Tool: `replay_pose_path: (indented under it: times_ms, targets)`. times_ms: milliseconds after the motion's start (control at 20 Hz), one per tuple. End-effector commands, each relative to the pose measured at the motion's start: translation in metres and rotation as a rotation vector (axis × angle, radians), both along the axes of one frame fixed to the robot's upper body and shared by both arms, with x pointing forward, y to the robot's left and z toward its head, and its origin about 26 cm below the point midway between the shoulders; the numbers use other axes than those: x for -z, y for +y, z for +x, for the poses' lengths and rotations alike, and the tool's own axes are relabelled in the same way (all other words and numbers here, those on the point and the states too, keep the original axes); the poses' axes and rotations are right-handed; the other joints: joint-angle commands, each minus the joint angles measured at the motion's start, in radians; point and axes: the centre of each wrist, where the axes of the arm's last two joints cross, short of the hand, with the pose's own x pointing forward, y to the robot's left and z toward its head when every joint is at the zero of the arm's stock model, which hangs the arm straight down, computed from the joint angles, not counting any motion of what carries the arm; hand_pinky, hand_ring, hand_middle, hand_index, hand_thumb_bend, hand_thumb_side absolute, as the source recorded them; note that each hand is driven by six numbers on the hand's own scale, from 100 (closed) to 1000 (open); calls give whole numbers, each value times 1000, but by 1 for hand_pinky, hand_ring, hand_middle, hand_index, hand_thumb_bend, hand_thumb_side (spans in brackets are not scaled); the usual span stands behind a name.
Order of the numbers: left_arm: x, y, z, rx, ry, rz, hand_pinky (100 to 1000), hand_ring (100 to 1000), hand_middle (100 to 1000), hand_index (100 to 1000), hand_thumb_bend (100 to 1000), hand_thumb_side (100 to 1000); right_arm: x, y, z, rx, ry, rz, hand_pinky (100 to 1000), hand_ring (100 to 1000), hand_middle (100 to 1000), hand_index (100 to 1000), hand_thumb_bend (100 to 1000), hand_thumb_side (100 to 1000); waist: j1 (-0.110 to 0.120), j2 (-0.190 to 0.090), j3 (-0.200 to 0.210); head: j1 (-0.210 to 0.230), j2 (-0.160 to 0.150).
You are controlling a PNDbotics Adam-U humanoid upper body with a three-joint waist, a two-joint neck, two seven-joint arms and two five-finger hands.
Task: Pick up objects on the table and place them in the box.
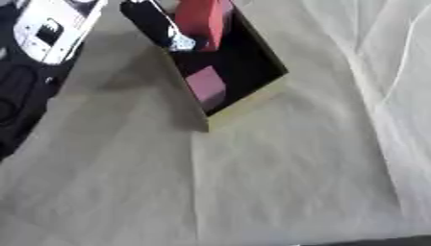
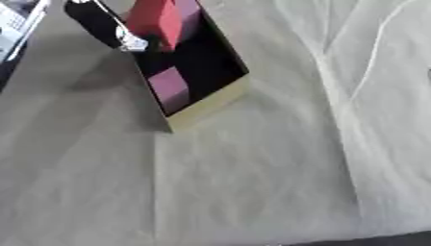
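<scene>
A shallow box (image 1: 246, 103) with a dark inside and pale walls lies on the cloth at the upper middle. A magenta block (image 1: 206, 87) rests inside it against the near wall. My left hand (image 1: 157, 23), black with a silver part, comes in from the upper left and is over the box's far end. It holds a red block (image 1: 202, 18) just above the box's inside. In the right eye view the red block (image 2: 157, 18) partly covers a purple thing behind it. My right hand shows in neither view.
My white and black left arm is at the upper left above the table, with dark equipment (image 1: 17, 103) below it along the left edge. The pale tablecloth (image 1: 278, 182) spreads over the near half, with raised folds (image 1: 383, 96) on the right.
</scene>
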Motion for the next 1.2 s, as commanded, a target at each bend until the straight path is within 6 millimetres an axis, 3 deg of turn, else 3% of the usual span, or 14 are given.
replay_pose_path:
  times_ms: [50, 200, 400, 650, 900, 1200]
  targets:
    - [-1, 3, 4, -39, -43, 36, 758, 749, 700, 806, 394, 317, -8, 2, -3, -16, -22, -17, 873, 738, 765, 850, 100, 803, 6, -46, 2, -3, 5]
    - [7, 8, 12, -87, -64, 72, 817, 816, 793, 872, 487, 361, -8, 2, -3, -18, -24, -18, 873, 738, 765, 849, 100, 803, 3, -45, 3, -5, 7]
    - [9, 12, 17, -120, -103, 87, 843, 842, 821, 920, 593, 400, -6, 1, -3, -18, -25, -17, 874, 738, 765, 849, 100, 804, 0, -45, 6, -3, 9]
    - [8, 12, 16, -120, -142, 79, 844, 843, 821, 927, 613, 398, -5, 1, -3, -20, -19, -18, 874, 738, 765, 849, 100, 805, -4, -46, 10, -1, 11]
    - [2, 13, 11, -101, -162, 49, 824, 824, 797, 900, 569, 360, -3, 1, -3, -15, -10, -18, 874, 738, 766, 849, 100, 805, -8, -50, 15, 0, 15]
    - [-23, 36, -2, -139, -218, 16, 824, 821, 793, 895, 562, 319, 3, -5, -5, 15, 9, -24, 874, 739, 767, 849, 100, 803, -12, -78, 51, -8, 36]
